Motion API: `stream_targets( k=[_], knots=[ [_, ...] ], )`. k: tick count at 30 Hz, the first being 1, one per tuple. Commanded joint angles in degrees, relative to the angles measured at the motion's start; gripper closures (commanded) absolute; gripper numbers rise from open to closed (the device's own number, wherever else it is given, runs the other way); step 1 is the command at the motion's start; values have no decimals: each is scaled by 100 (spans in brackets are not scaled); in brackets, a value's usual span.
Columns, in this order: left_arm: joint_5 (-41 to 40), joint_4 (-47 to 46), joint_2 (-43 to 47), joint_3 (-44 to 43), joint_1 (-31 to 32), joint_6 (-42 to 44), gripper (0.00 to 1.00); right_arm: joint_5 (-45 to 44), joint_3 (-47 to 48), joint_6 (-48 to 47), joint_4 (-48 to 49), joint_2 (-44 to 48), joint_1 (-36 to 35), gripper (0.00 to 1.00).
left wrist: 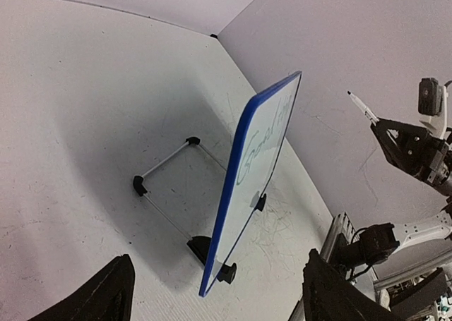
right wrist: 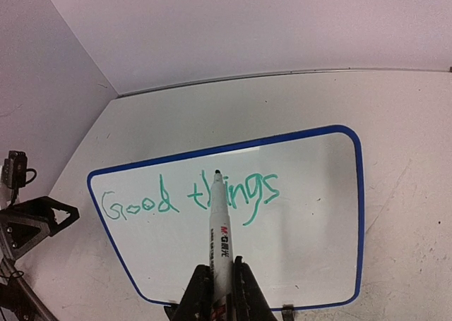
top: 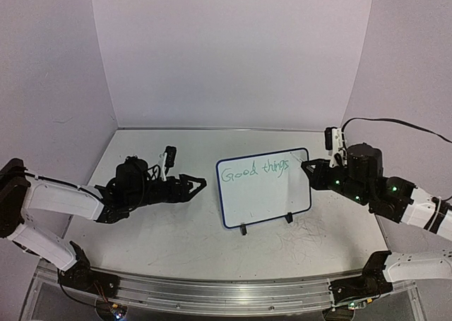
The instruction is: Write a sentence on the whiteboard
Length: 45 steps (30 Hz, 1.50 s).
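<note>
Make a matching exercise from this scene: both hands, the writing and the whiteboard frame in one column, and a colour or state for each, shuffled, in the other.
Column one:
1. left hand
2. right hand
3. writing
4. whiteboard frame

Column two:
A. dark blue
B. shut on the marker
C. green
D. open, holding nothing

Pairs: 1-D, 2-B, 3-C, 4-A.
</note>
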<state>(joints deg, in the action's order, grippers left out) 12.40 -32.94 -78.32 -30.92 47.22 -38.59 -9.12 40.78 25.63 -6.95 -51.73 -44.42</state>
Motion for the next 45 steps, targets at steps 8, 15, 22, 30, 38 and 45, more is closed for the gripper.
stream_targets(
  k=[8,15,22,30,38,45],
  knots=[
    [-496,-1153,-506,116,199,-88,23,-414,-706,-278,928,575,-14,100],
    [95,-1939,-922,256,218,326,24,-444,-973,-295,1131,660,-14,100],
    [522,-2496,-1494,128,218,404,24,286,-630,-673,1296,5,-15,100],
    [723,-2995,-1963,88,218,446,33,319,-172,-1228,1169,-971,-1008,100],
    [976,-3283,-2329,-120,218,529,41,325,88,-1393,1056,-1509,-1450,100],
    [978,-3592,-2641,-326,188,500,51,260,264,-1394,1108,-1826,-1632,100]
  ],
)
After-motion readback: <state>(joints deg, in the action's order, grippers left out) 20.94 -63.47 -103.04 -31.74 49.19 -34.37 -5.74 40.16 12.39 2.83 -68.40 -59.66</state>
